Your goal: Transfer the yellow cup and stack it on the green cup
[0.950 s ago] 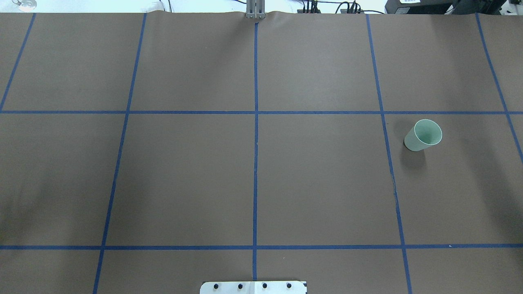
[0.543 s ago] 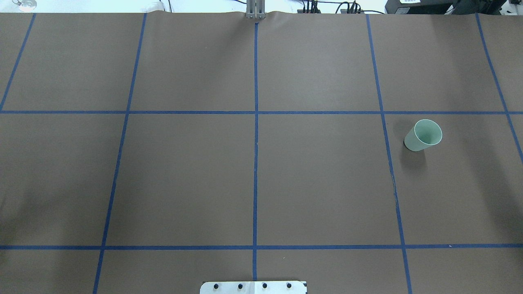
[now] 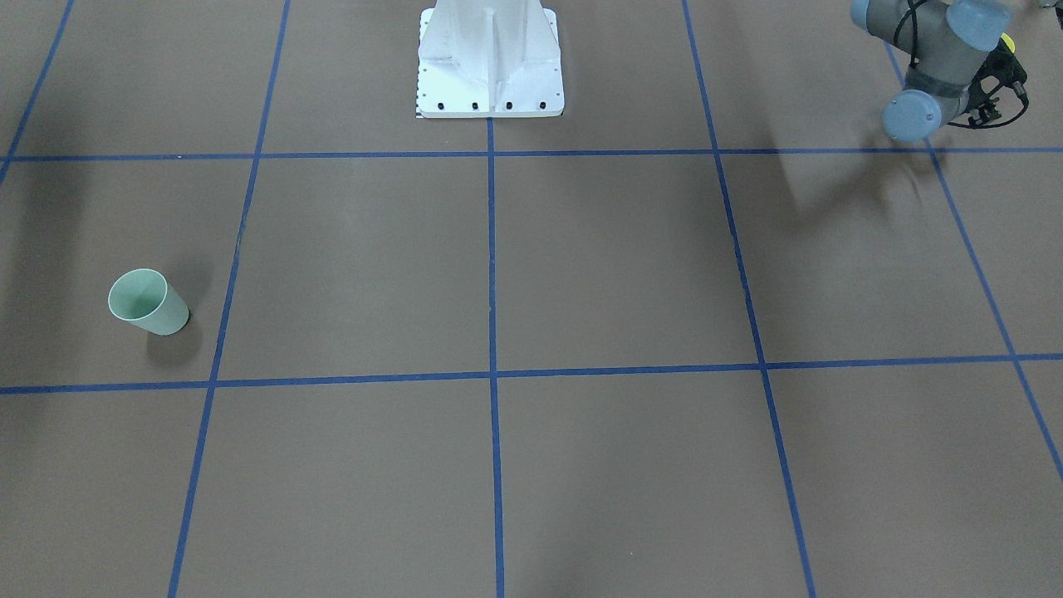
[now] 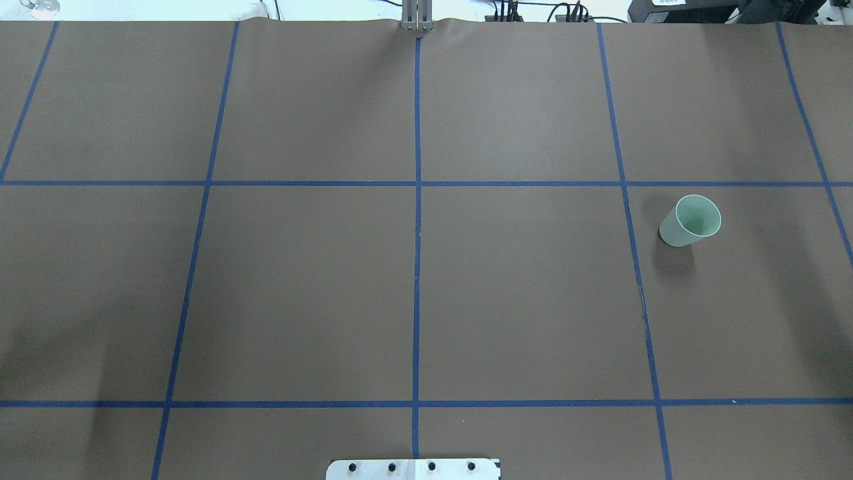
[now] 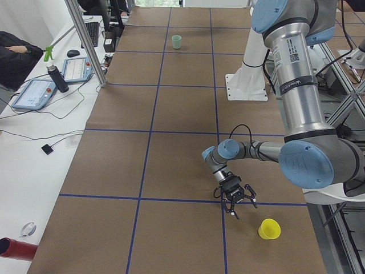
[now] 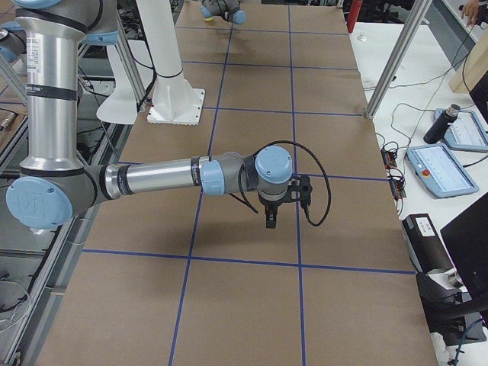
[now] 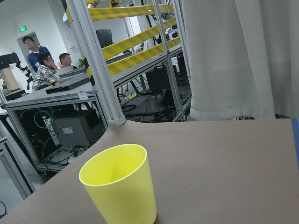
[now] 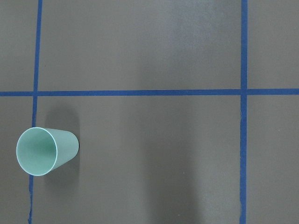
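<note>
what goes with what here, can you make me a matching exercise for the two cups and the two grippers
Things: 1 yellow cup; 2 green cup; 3 left gripper; 4 right gripper
Places: a upright on the right side of the table; b low beside the yellow cup; c upright at the table's left end; d above the table, its wrist camera sees the green cup
Pairs: 1-c; 2-a; 3-b; 4-d

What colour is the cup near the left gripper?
The cup is yellow, clearest in the left wrist view.
</note>
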`<state>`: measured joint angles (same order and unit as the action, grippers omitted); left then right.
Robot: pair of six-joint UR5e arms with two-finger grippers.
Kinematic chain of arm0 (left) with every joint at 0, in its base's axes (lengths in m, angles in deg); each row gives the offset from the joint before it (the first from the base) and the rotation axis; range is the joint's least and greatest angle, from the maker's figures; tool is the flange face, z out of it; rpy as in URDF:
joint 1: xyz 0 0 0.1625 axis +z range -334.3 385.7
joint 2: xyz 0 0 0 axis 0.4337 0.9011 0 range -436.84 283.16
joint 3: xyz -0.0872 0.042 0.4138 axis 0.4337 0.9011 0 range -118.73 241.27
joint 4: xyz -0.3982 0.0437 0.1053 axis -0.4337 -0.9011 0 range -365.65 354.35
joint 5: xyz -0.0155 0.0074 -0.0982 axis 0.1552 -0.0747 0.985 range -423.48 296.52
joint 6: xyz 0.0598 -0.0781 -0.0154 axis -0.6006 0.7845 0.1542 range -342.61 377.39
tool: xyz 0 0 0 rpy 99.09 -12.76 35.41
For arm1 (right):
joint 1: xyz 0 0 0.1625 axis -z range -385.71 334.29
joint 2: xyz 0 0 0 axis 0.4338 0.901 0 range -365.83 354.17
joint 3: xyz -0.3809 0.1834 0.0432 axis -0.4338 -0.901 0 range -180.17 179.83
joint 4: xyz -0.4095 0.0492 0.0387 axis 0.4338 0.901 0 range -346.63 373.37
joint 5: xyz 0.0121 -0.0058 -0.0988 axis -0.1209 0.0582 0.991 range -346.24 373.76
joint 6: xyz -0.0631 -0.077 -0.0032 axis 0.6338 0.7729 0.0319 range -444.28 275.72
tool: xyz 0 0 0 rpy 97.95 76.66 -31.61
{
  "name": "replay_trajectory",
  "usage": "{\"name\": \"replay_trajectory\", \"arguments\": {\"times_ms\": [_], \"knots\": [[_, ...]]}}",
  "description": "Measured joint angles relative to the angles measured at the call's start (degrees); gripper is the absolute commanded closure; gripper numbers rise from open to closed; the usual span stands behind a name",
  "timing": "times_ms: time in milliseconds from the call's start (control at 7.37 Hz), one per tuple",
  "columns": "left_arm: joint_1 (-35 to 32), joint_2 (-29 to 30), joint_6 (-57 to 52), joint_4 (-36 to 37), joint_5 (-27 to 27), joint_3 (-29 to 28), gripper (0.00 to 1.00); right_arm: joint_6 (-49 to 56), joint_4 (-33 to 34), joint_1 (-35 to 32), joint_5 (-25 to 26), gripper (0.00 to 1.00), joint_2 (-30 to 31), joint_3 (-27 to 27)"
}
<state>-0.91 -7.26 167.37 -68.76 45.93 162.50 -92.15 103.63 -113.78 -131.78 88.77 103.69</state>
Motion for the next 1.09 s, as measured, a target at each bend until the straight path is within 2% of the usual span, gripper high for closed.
{"name": "replay_trajectory", "arguments": {"times_ms": [407,1085], "knots": [[0.3,-0.1,1.0,0.1,3.5,-3.8,0.00,0.2,-0.1,-0.1,0.0,0.00,0.4,0.0],[2.8,-0.1,3.0,0.2,6.5,-5.7,0.00,0.1,-0.1,-0.1,0.1,0.00,0.5,-0.1]]}}
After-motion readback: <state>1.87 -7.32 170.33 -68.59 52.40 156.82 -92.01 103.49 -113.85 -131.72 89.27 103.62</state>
